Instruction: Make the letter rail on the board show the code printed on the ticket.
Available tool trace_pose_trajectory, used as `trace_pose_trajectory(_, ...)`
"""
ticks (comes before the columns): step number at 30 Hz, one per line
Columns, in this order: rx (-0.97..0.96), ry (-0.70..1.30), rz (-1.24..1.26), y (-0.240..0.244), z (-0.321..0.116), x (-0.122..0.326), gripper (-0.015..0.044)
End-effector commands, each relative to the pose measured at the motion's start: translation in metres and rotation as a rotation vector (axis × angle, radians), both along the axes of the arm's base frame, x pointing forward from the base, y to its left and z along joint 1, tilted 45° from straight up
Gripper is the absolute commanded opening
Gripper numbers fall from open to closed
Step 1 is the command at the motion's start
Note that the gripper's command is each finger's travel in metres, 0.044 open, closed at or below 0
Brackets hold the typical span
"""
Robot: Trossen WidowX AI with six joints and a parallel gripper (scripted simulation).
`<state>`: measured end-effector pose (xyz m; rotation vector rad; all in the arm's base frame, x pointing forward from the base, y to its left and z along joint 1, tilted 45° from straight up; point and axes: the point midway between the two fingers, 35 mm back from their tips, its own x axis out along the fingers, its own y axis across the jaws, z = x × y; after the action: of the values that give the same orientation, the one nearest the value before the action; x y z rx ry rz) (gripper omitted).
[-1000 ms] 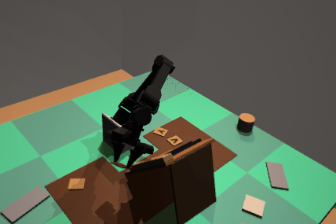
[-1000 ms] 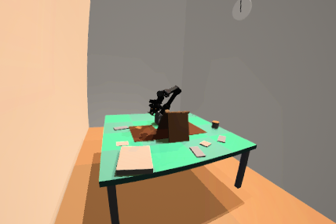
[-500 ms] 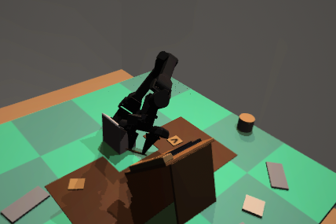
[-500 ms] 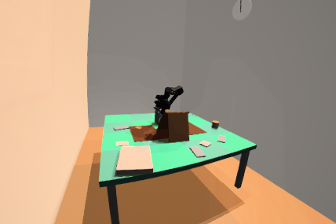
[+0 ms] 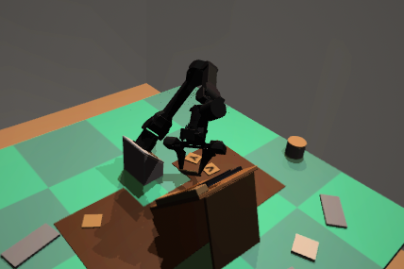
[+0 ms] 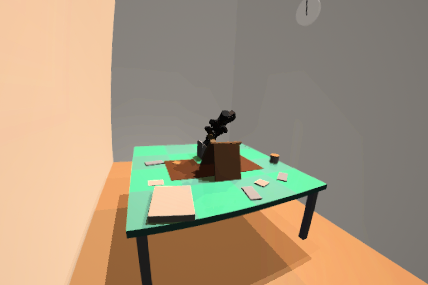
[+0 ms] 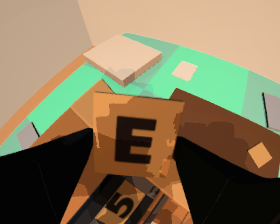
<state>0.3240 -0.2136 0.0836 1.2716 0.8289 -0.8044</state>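
My gripper (image 5: 192, 172) (image 7: 135, 139) is shut on a wooden tile marked E (image 7: 163, 117). It holds the tile above the brown board (image 5: 233, 220) (image 6: 227, 162), near its upper edge. Below the tile in the wrist view is the dark rail (image 7: 89, 202), with a tile (image 7: 120, 205) in it that looks like an S or 5. Two lettered tiles (image 5: 193, 158) (image 5: 211, 169) lie on the brown mat behind the board. Another tile (image 5: 92, 221) (image 7: 260, 155) lies on the mat with no letter readable. The ticket's code cannot be read.
An upright grey panel (image 5: 142, 165) stands beside the board. A dark cylinder with an orange top (image 5: 295, 148) (image 6: 274, 158) stands apart. A thick pale block (image 6: 171, 203) (image 7: 123, 57) lies near the counter's edge. Flat grey and pale pieces (image 5: 333, 210) (image 5: 305, 247) (image 5: 30, 244) lie around.
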Motion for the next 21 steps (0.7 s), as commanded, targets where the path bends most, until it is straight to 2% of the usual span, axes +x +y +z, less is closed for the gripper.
trace_pose_trajectory(1,-0.037,-0.036,0.064,0.008,0.012,0.008,0.0)
trace_pose_trajectory(9,-0.079,-0.107,0.165,0.034,0.037,0.02,0.0)
trace_pose_trajectory(21,-0.144,-0.287,0.401,0.112,0.093,0.032,0.0)
